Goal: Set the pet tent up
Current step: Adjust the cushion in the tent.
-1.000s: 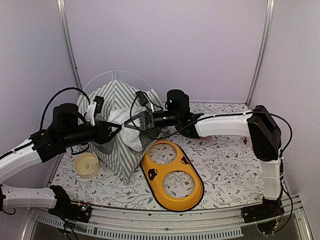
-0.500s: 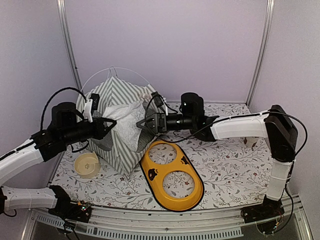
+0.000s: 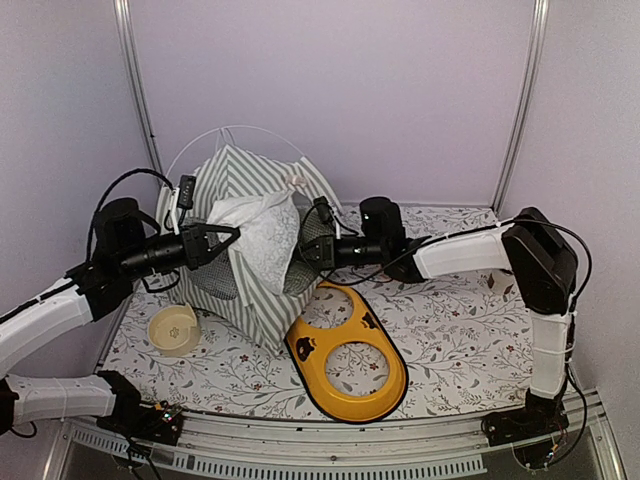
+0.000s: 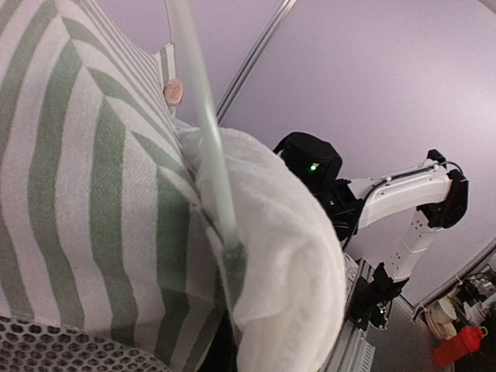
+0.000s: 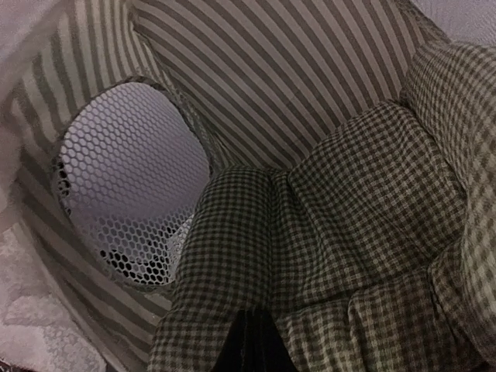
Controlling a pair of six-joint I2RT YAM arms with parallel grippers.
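The left gripper (image 3: 225,240) was seen clenched on the front edge of the pet tent (image 3: 240,295). It was clamped at the seam where a thin white pole (image 4: 203,139) entered its sleeve, beside the white mesh door flap (image 3: 265,230). The right gripper (image 5: 249,345) was found inside the tent, its jaws drawn together against the green-checked cushion (image 5: 349,194); whether a fold was pinched could not be told.

The tent was seen upright between the two grippers, with a yellow two-hole feeder (image 3: 345,350) just to its right and a cream bowl (image 3: 174,330) at its left.

The tent's interior and its round mesh window (image 5: 132,201) were shown best by the right wrist view. The pole arched over the tent's top was shown from above.
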